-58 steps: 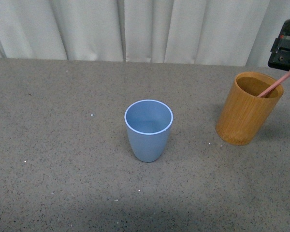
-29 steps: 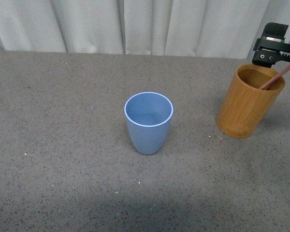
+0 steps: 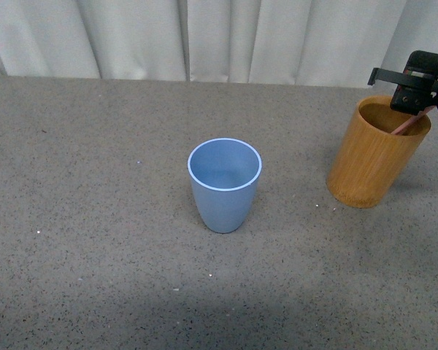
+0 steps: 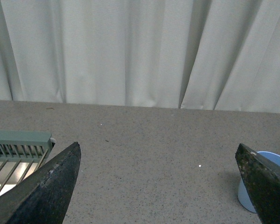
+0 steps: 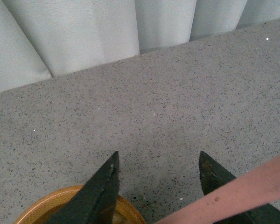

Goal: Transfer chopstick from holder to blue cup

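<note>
The left gripper [image 4: 157,145] had two dark, wedge-shaped fingers [image 4: 46,186] with a rough, speckled surface, narrowing to points. The right gripper [image 5: 158,154] had the same dark, pointed fingers [image 5: 100,191]; from the front its body looked black and blocky.

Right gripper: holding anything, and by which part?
Nothing held. The right gripper is open over the holder; the pink chopstick crosses one finger, unclamped.

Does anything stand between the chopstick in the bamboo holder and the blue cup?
Nothing visible does. Only bare table lies between the bamboo holder and the open-topped blue cup; the chopstick leans inside the holder.
</note>
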Tool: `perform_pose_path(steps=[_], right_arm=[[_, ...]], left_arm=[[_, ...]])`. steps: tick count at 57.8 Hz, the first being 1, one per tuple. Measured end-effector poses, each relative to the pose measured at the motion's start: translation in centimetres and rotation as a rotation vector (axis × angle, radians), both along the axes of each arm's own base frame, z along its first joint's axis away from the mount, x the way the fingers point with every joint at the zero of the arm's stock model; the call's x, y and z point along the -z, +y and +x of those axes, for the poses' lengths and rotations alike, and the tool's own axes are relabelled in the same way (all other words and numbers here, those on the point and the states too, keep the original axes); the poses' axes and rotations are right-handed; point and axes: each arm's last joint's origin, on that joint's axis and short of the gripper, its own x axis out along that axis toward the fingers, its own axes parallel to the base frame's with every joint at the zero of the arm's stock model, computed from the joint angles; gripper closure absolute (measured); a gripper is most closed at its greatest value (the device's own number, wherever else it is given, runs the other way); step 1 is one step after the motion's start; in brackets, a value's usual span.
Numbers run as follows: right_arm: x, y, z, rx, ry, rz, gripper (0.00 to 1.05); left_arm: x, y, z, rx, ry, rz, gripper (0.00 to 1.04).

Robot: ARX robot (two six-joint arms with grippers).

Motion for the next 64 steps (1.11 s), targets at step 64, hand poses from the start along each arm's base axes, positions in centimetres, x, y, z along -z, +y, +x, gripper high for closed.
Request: perform_pose_path(steps=[64], right_arm=[[-4.7,-0.5,-2.0,-0.052,-0.168,0.075,1.03]], left_arm=[[0.0,0.0,0.0,0.000,0.000,0.000,0.07]])
